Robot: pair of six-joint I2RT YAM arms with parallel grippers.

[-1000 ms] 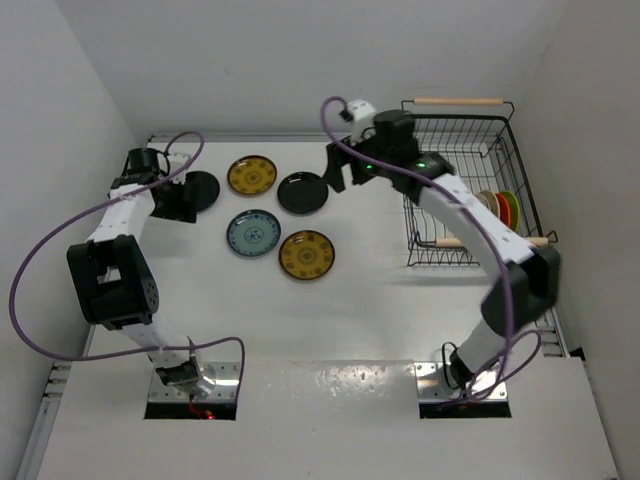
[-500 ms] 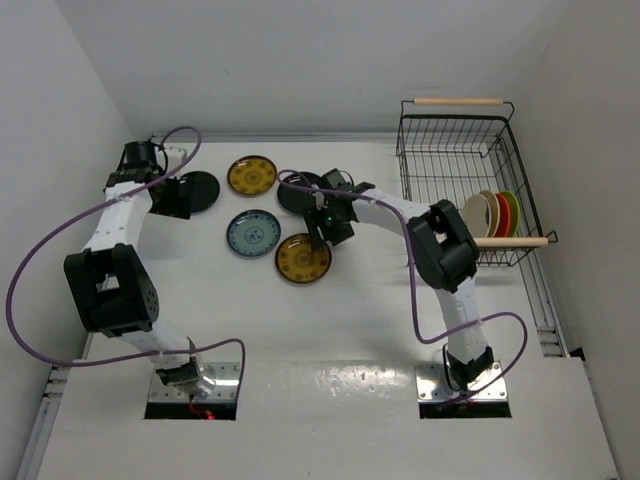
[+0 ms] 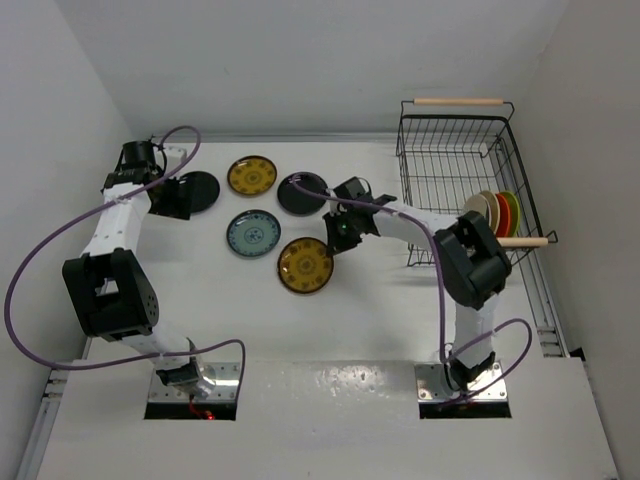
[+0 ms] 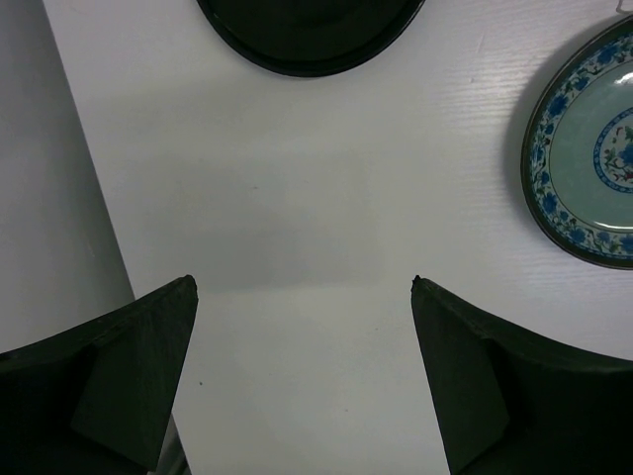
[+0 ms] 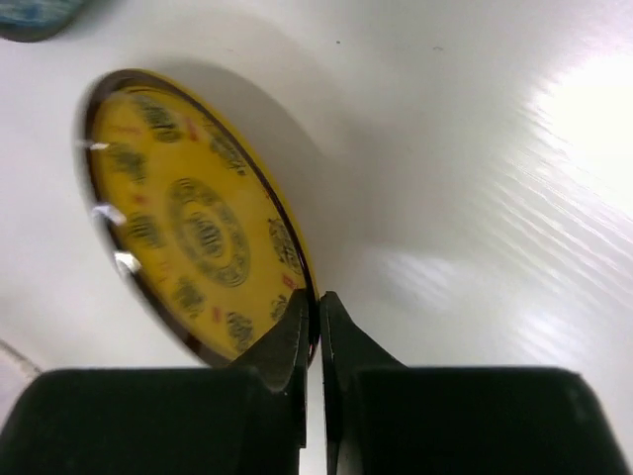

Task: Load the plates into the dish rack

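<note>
My right gripper [image 3: 337, 238] [image 5: 316, 302] is shut on the right rim of a mustard-yellow patterned plate [image 3: 306, 265] [image 5: 188, 228], which tilts up off the table. A second yellow plate [image 3: 252, 175], two glossy black plates [image 3: 302, 193] [image 3: 197, 189] and a blue-grey plate [image 3: 253, 232] lie flat on the table. My left gripper [image 3: 172, 200] [image 4: 304, 282] hangs open over bare table, just short of the left black plate [image 4: 307, 30], with the blue-grey plate [image 4: 593, 148] to one side. The dish rack [image 3: 400, 140] stands at the right.
Several plates [image 3: 495, 212] stand on edge in the near right part of the rack, between its pale wooden handles [image 3: 458, 101]. White walls close in the table at the left, back and right. My right arm stretches across the middle away from the rack.
My right gripper came from beside the rack down to the yellow plate and shut on its rim, tipping the plate up. The left arm has hardly moved.
</note>
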